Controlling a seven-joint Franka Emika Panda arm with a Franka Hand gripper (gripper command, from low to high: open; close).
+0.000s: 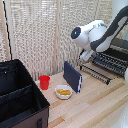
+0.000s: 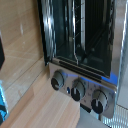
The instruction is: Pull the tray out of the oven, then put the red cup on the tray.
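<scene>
Claw state can't tell, hidden at oven (image 1: 114, 59) front; tray (image 1: 107, 62) sticks out; red cup (image 1: 44, 82) on bench (image 1: 95, 105) beside white bowl (image 1: 63, 92).

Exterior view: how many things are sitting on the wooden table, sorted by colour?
Red: 1, the red cup
White: 1, the white bowl with yellow pieces inside
Dark blue: 1, the upright flat panel
Black: 2, the big fabric case and the oven with its tray
Total: 5
</scene>
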